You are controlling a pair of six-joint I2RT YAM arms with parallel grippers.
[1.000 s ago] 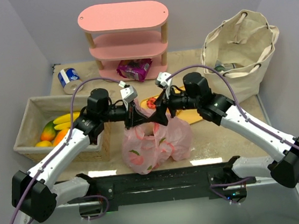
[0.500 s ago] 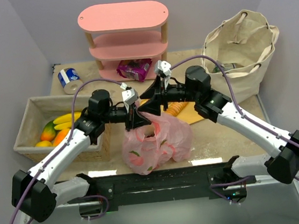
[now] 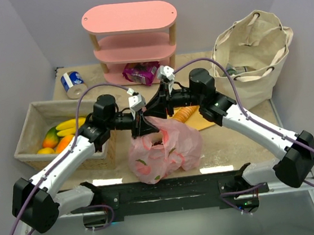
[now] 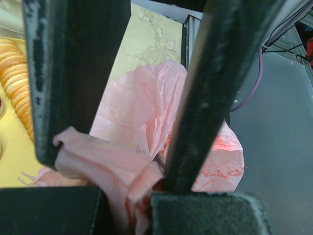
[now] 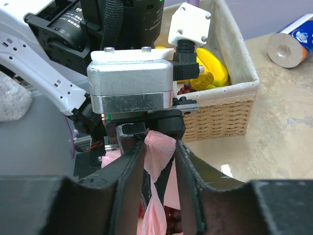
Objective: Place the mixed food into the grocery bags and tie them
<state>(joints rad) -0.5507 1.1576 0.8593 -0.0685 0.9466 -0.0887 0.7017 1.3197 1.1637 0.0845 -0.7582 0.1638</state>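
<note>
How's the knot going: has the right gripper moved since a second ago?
Yes: the right gripper moved away from the arm bases, toward the pink shelf.

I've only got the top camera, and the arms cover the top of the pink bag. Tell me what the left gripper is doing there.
Observer: The right wrist view shows the left gripper shut on a twisted strand of the pink bag.
Operator: Now report the right gripper.
Observer: The right gripper straddles that same strand, right beside the left fingertips. I cannot tell whether it is actually pinching it.
</note>
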